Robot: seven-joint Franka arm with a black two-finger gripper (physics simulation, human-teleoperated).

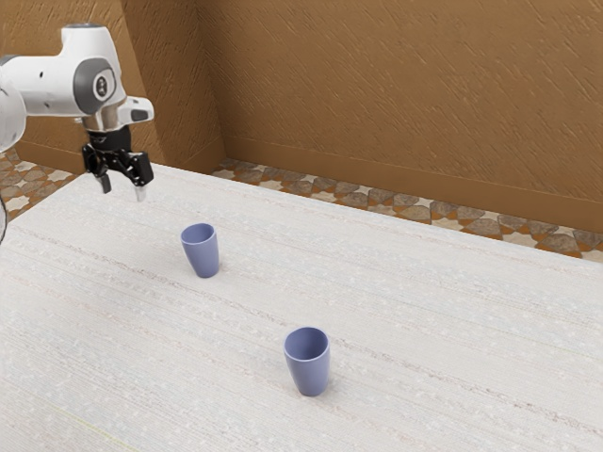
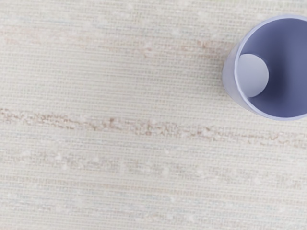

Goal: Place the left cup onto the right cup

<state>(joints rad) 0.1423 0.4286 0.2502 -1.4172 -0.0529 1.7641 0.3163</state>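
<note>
On the table, left cup upright, right cup upright

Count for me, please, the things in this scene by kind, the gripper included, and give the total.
Grippers: 1, the gripper, open and holding nothing.
Blue cups: 2, the cup nearer the gripper and the cup farther from it, both upright.
Total: 3.

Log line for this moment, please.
tool: open, empty, above table | nearer cup: upright, untouched | farther cup: upright, apart | stacking: not started
</note>
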